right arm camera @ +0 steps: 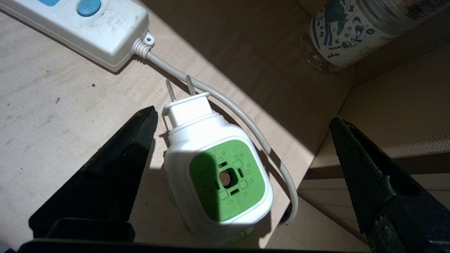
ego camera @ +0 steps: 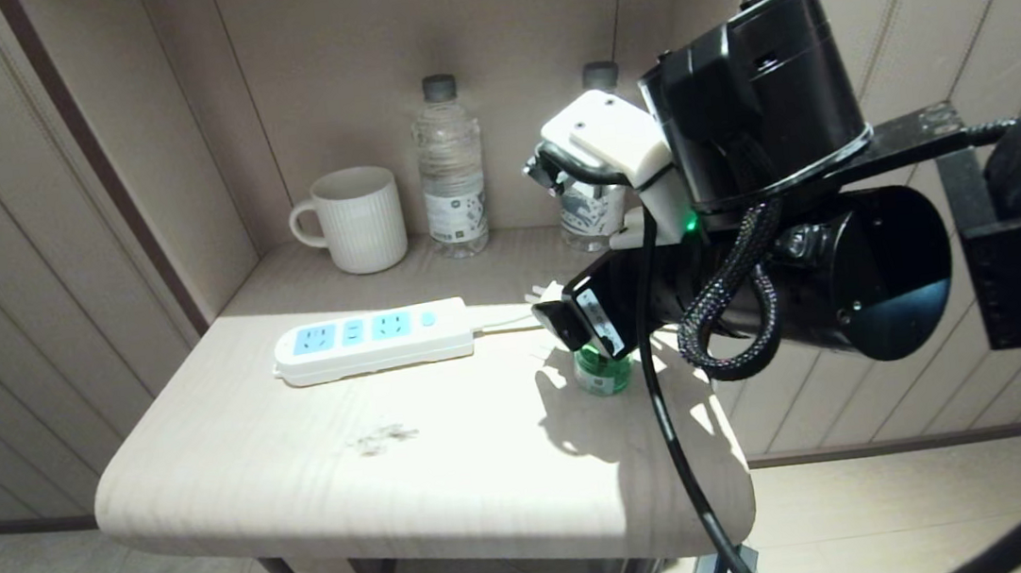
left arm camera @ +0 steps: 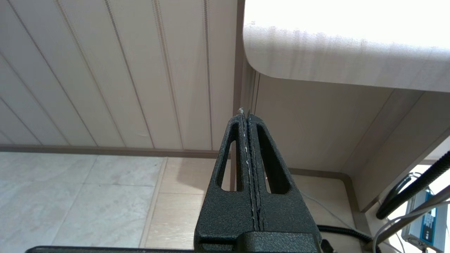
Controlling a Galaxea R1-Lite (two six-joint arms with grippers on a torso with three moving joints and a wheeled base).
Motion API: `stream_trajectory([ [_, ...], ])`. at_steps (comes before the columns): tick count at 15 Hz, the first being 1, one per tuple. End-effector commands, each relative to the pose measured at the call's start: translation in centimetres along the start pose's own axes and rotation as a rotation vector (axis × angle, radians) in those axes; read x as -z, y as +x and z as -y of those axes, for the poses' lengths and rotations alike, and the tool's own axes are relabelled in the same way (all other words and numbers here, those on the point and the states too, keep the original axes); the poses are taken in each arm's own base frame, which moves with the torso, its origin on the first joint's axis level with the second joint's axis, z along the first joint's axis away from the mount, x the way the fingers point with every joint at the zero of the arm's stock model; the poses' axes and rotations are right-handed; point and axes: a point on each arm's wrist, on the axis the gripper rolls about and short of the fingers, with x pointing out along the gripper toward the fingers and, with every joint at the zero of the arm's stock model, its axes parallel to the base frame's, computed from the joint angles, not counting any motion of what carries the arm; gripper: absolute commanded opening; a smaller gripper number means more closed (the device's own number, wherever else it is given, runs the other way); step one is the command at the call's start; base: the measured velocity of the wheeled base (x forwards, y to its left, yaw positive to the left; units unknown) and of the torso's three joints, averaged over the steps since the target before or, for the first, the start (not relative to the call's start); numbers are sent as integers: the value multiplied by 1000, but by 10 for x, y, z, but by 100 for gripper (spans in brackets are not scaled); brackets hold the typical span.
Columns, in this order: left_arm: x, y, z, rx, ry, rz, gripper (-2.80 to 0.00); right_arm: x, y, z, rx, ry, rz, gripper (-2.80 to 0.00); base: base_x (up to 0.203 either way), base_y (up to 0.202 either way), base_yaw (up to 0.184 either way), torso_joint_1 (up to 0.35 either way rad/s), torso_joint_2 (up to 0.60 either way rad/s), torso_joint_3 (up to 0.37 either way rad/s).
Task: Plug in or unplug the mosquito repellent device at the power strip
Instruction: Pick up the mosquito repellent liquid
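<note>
Pale wooden side table set in a panelled alcove, tiled floor below. Power strip lies flat toward the table's back left, sockets bare, white cord running off to the right. Mosquito repellent device stands unplugged on the table near the right edge, well apart from the strip's sockets; its two prongs point toward the cord and look to touch or nearly touch it, hard to say from the wrist view. Right gripper hovers directly over the device, fingers spread wide on either side, no contact. Behind: white ribbed mug, two clear water bottles. Left gripper parked low beside the table, fingers pressed together, empty.
</note>
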Motion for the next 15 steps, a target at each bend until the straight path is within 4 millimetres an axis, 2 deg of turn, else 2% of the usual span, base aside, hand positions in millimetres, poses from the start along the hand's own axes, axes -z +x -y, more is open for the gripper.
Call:
stream_trajectory([
  [1, 0, 0, 0, 0, 0, -1, -280, 2, -1, 0, 2, -5, -6, 0, 0, 0, 0, 0, 0, 0],
  [15, 0, 0, 0, 0, 0, -1, -280, -5, 20, -6, 16, 2, -4, 0, 0, 0, 0, 0, 0, 0],
])
